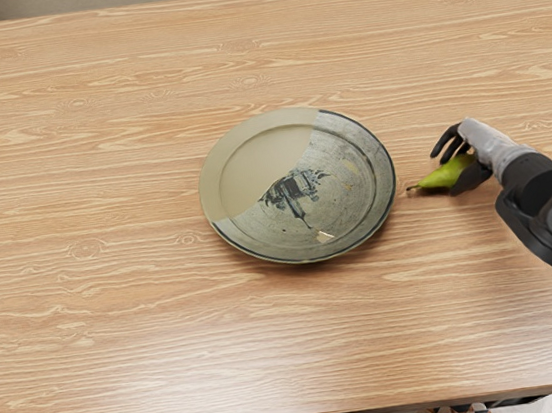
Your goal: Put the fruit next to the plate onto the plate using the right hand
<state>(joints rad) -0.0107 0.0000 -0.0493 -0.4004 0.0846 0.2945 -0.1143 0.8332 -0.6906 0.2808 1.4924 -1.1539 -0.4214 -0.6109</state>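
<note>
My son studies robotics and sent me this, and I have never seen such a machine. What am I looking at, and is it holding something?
This is a simulator's render, seen from the robot's head looking down on a wooden table. The arm coming in from the right edge ends in the right hand, which has five fingers. They curl round a small green pear, its stem pointing at the round plate beside it. I cannot tell whether the pear is lifted yet. The left arm is out of view.
</note>
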